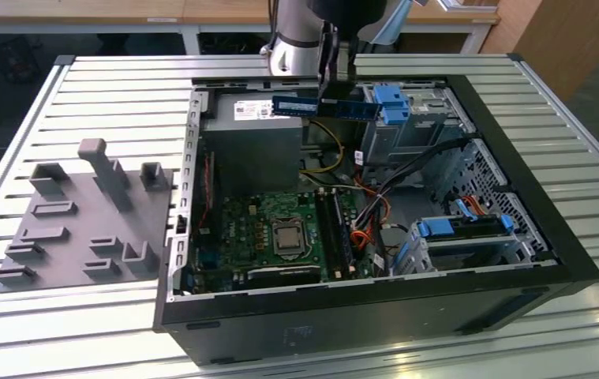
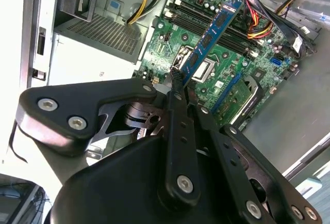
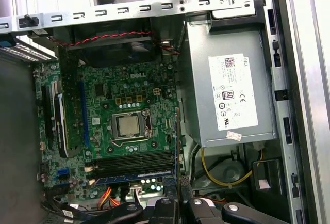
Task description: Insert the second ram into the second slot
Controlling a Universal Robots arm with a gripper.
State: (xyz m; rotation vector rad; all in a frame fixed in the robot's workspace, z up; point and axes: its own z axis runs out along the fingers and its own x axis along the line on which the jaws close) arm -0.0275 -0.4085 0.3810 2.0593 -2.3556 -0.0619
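My gripper hangs over the rear part of the open computer case and is shut on the second ram, a thin blue stick held level and on edge, well above the board. In the second wrist view the ram juts out from my gripper over the motherboard. In the first wrist view the ram appears edge-on above my gripper. The dark memory slots lie beside the processor socket; another blue stick sits in one of them. In the exterior view the slots are far below the held ram.
A grey power supply fills the case's rear corner. Blue drive-bay clips stand close to the held stick, with more at the front. Orange and black cables cross beside the slots. A grey fixture plate lies on the exterior view's left.
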